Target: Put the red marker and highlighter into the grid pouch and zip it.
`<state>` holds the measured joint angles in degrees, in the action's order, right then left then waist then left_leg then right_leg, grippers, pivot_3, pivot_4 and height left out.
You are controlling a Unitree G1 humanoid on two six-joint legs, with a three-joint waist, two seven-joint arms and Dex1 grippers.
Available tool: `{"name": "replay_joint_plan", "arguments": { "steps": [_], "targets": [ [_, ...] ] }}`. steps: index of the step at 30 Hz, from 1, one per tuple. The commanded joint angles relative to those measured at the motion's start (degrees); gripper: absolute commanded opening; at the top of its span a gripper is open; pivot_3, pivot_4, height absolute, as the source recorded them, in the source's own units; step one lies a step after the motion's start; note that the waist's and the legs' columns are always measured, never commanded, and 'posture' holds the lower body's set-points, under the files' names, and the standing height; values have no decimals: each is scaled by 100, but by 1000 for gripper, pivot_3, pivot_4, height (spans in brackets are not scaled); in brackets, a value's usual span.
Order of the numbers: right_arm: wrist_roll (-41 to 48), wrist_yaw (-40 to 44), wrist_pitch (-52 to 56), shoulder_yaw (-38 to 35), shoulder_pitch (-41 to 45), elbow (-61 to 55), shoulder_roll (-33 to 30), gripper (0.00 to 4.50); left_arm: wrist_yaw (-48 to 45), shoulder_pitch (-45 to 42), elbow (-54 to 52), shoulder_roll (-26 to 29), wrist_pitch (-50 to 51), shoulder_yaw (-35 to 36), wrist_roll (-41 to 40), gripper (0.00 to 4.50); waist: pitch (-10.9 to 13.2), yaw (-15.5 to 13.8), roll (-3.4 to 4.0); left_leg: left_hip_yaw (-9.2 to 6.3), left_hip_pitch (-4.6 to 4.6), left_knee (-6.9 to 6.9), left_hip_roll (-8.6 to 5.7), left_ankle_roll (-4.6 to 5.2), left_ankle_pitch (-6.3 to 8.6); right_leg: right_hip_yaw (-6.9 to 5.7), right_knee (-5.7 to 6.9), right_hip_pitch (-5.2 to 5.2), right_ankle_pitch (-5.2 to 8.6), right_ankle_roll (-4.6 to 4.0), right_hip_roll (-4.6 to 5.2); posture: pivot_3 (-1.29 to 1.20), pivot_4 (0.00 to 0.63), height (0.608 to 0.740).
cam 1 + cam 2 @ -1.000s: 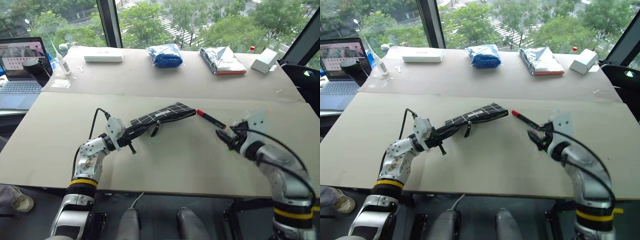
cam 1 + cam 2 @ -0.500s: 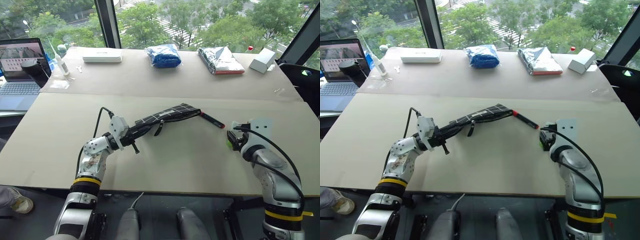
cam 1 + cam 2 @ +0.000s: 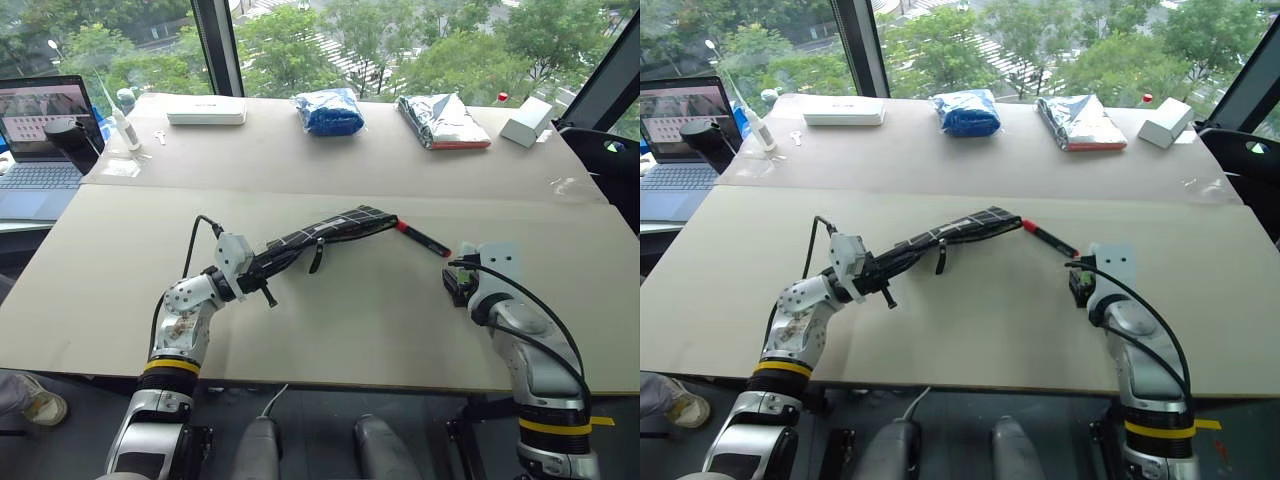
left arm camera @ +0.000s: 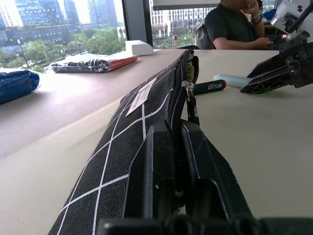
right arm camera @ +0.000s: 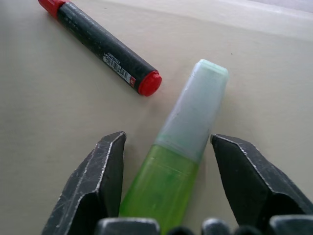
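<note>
Lower right, the right tool [image 5: 166, 186] straddles the highlighter [image 5: 183, 152] on the bench [image 3: 350, 320], fingers spread and not yet gripping. At centre the left tool [image 3: 262, 270] pinches the grid pouch [image 3: 325, 233], lifting its mouth toward the red marker [image 3: 422, 238] beyond.

The grid pouch [image 4: 137, 142] looked like matt woven cloth. The highlighter [image 5: 178, 161] was smooth plastic with a frosted cap, the red marker [image 5: 102, 46] matt-barrelled, and the table [image 3: 350, 330] dull, card-like.
</note>
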<state>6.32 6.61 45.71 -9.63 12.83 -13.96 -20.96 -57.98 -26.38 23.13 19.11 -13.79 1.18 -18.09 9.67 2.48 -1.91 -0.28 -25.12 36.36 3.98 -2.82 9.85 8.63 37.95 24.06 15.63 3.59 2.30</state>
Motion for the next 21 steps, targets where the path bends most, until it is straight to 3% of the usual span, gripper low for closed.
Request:
{"name": "replay_joint_plan", "arguments": {
  "steps": [1, 3, 17, 21],
  "targets": [
    [-134, -172, -177, -135, 52, -75, 4, 1819, 53, 26, -296, 30, 26, 77, -97, 0, 0, 2, 0, 0, 0, 0, 0, 0, 0, 0, 0, 0, 0, 0, 0, 0, 150, 740],
    [-147, -178, -187, -144, 57, -71, 9, 1145, 60, 32, -321, 38, 36, 81, -102, 0, 0, 1, 0, 0, 0, 0, 0, 0, 0, 0, 0, 0, 0, 0, 0, 0, 150, 740],
    [83, -366, -396, -588, 462, 66, 215, 1097, 20, 38, -560, 156, 248, 103, -187, 0, 0, 5, 0, 0, 0, 0, 0, 0, 0, 0, 0, 0, 0, 0, 0, 0, 150, 740],
    [474, 474, -1203, -871, 984, 289, -311, 1097, -80, 162, -779, 305, 465, 157, -309, 0, 0, 13, 1, 0, 0, -1, 0, 0, 0, 0, 0, 1, 0, 0, 0, 0, 150, 740]
  ]
}}
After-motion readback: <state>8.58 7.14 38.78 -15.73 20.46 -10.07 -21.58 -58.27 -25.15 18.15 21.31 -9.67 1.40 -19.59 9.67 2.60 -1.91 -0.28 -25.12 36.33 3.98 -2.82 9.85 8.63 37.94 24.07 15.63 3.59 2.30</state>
